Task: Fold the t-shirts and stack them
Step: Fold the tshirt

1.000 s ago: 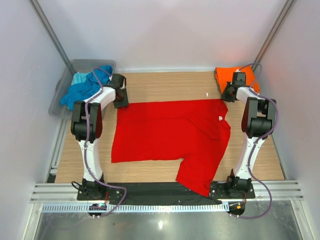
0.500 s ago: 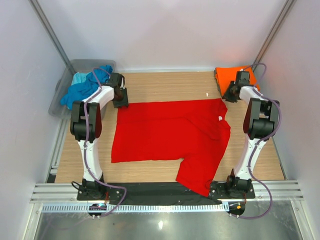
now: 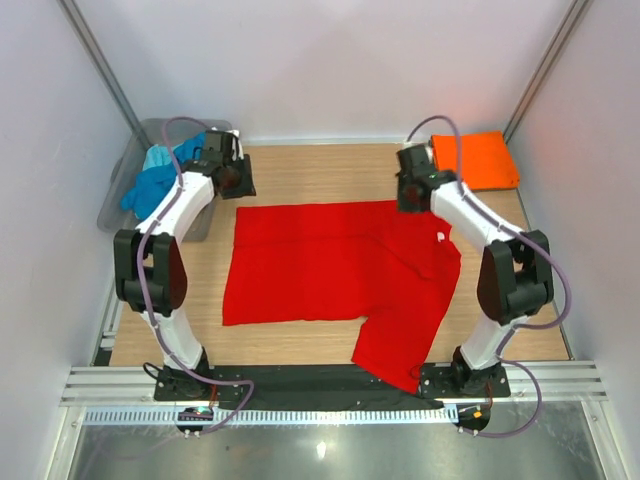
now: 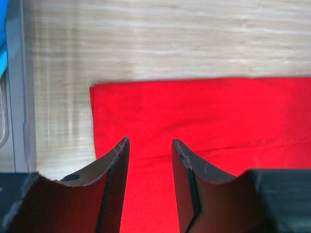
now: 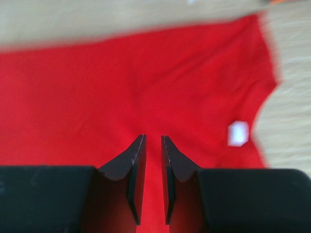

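Top external view: red t-shirt [image 3: 340, 270] lies spread flat mid-counter [image 3: 320, 170], one sleeve trailing toward the near edge. The orange t-shirt [image 3: 475, 160] sits folded at the far right corner, and the blue and turquoise t-shirts [image 3: 160, 178] are heaped in the grey tub [image 3: 125, 205] (far left). Over the red shirt's far left corner the left tool [image 4: 149, 145] hovers spread; the right tool [image 5: 153, 141] is narrowly parted near the collar label [image 5: 238, 133]. Neither is pinching cloth. Looks like the red shirt's fold is starting; next calls for lowering and pinching the near side.
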### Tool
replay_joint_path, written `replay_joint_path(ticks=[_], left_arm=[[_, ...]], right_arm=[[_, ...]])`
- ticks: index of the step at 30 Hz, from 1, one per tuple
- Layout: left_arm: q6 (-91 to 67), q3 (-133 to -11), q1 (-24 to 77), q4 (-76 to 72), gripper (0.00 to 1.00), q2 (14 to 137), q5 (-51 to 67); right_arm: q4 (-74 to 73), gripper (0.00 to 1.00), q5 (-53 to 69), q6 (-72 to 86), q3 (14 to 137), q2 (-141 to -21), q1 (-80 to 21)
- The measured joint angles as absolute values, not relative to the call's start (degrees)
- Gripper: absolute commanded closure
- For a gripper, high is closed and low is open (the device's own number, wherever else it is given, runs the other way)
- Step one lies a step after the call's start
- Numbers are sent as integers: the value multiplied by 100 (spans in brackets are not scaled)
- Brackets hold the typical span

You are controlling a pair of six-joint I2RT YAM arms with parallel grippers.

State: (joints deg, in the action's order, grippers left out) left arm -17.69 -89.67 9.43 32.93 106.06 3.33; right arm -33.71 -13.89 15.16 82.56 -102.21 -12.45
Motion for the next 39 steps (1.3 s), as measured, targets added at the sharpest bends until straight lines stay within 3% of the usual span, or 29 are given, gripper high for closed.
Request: replay_joint_path(ticks=[6, 14, 26, 35, 39], left_arm=[[-1776, -8235, 963, 3264, 59, 10265, 329], [-1800, -7651, 963, 3284, 59, 9800, 263], [-1796, -7570, 963, 3238, 59, 9631, 224], [-1774, -7570, 963, 3238, 59, 9631, 154], [-1769, -7570, 963, 3238, 59, 9631, 119]], right_arm=[[-3583, 76, -1457, 1575, 6958, -9467, -2591], [-3844, 78, -1706, 1925, 5859, -9323, -2899], [-3780, 78, -2403, 2075, 5806, -9406, -2910], [-3597, 71, -2558, 2047, 6016, -9867, -2910], [-3533, 72, -2580, 1981, 6047, -9957, -2910]])
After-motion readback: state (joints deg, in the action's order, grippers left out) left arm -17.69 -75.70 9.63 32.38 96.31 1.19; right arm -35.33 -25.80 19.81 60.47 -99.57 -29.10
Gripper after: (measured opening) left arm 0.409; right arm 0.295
